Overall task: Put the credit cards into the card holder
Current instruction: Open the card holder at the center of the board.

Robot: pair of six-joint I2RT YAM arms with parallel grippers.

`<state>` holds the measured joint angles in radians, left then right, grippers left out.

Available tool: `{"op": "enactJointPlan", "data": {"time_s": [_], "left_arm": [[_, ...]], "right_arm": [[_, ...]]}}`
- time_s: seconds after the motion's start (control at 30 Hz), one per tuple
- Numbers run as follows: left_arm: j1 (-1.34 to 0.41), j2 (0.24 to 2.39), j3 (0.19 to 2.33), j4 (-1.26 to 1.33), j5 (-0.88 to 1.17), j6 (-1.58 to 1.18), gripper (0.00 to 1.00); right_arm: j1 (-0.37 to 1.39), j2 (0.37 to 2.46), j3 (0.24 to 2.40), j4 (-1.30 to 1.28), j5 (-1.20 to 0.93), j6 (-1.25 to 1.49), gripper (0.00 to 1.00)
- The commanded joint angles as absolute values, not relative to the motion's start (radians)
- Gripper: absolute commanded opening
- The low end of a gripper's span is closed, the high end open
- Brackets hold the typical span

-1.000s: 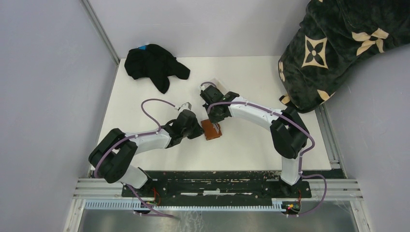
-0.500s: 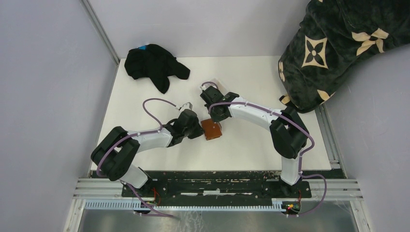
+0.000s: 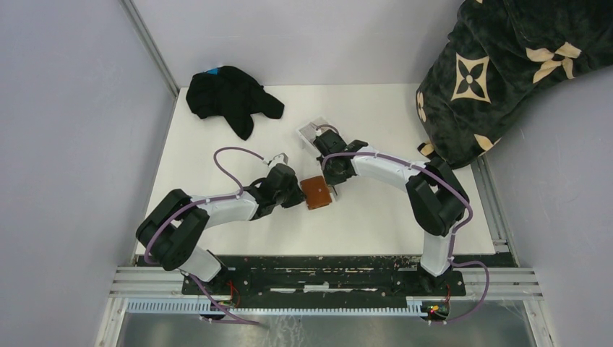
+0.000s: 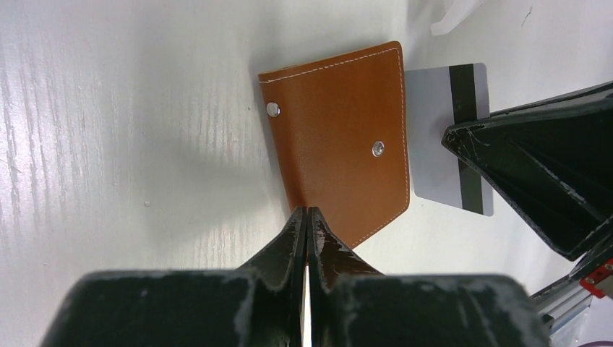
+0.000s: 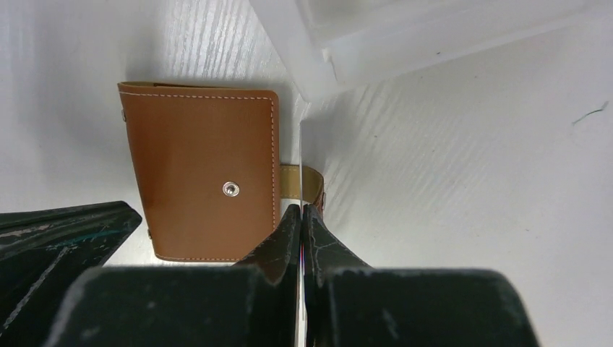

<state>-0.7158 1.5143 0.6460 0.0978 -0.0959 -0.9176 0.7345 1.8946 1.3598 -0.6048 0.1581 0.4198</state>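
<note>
The closed brown wallet (image 3: 316, 192) lies mid-table (image 3: 217, 166), snaps up. The left pincer (image 3: 297, 196) sits at its 9 o'clock, pressed together, tips meeting the wallet's edge; whether they nip the leather I cannot tell. The right pincer (image 3: 334, 183), at the wallet's 2 o'clock, pinches a grey card (image 4: 441, 137) with a black stripe, held on edge just beside the wallet's tab side. A clear tray (image 3: 312, 132) lies at the wallet's 12 o'clock, a black cloth (image 3: 228, 94) at 10 o'clock, and a patterned blanket (image 3: 506, 65) at 2 o'clock.
</note>
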Motion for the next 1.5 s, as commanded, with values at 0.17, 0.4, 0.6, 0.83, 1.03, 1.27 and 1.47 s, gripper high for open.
{"op": "enactJointPlan", "data": {"time_s": [0.17, 0.4, 0.6, 0.83, 1.03, 1.27, 1.47], "left_arm": [[-0.723, 1.492, 0.649, 0.084, -0.132, -0.879, 0.06], [-0.723, 1.474, 0.634, 0.071, -0.151, -0.88, 0.06], [-0.721, 1.471, 0.62, 0.071, -0.155, -0.884, 0.05], [-0.721, 1.468, 0.606, 0.074, -0.164, -0.886, 0.05], [-0.721, 1.485, 0.609, 0.075, -0.158, -0.881, 0.05], [-0.718, 1.508, 0.616, 0.079, -0.142, -0.873, 0.05], [-0.713, 1.513, 0.617, 0.074, -0.138, -0.862, 0.05]], "right_arm": [[0.645, 1.801, 1.222, -0.41, -0.034, 0.517, 0.01], [0.619, 1.772, 1.176, -0.36, -0.082, 0.534, 0.01], [0.604, 1.765, 1.161, -0.334, -0.124, 0.549, 0.01], [0.591, 1.746, 1.135, -0.304, -0.155, 0.563, 0.01], [0.577, 1.727, 1.106, -0.265, -0.191, 0.587, 0.01], [0.564, 1.716, 1.085, -0.229, -0.231, 0.611, 0.01], [0.552, 1.703, 1.071, -0.201, -0.251, 0.627, 0.01]]}}
